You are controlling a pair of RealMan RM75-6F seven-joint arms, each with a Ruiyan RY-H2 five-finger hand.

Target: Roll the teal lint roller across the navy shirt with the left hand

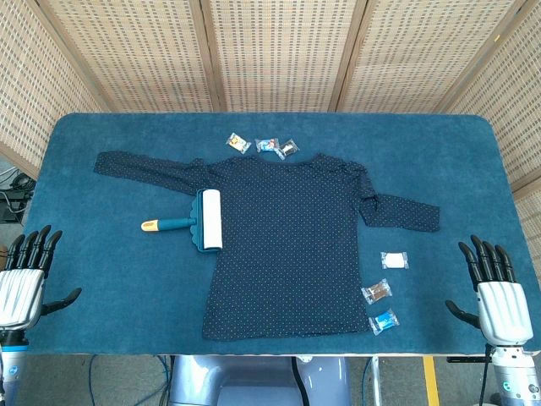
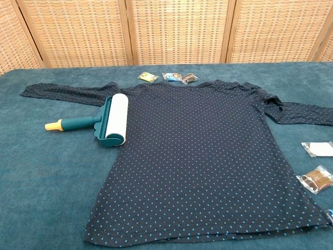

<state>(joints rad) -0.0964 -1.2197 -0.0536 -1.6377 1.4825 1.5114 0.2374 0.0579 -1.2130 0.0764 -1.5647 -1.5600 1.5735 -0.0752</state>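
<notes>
In the head view, the navy long-sleeved shirt with small light dots (image 1: 292, 245) lies flat on the table covered with blue-green cloth (image 1: 110, 279), its sleeves spread to both sides. The teal lint roller with a white sticky drum and a yellow handle tip (image 1: 193, 222) rests on the shirt's edge just under one sleeve, with the handle pointing out over the bare cloth. The left hand (image 1: 24, 275) waits at the near table edge, well apart from the roller, with fingers spread and holding nothing; the right hand (image 1: 496, 292) is the same at the right end of the same edge. Small wrapped snacks lie near the collar (image 1: 264, 145) and beside the hem (image 1: 385, 292). In the chest view, neither hand is visible, but the roller (image 2: 99, 124) shows clearly: the drum lies across the shirt (image 2: 203, 156) border and the handle is nearly level with the table. To do this step well, the left hand should probably come to the handle from the outer side, close around its middle part, and keep the drum pressed flat, so that the thin cloth does not wrinkle when the rolling begins.
</notes>
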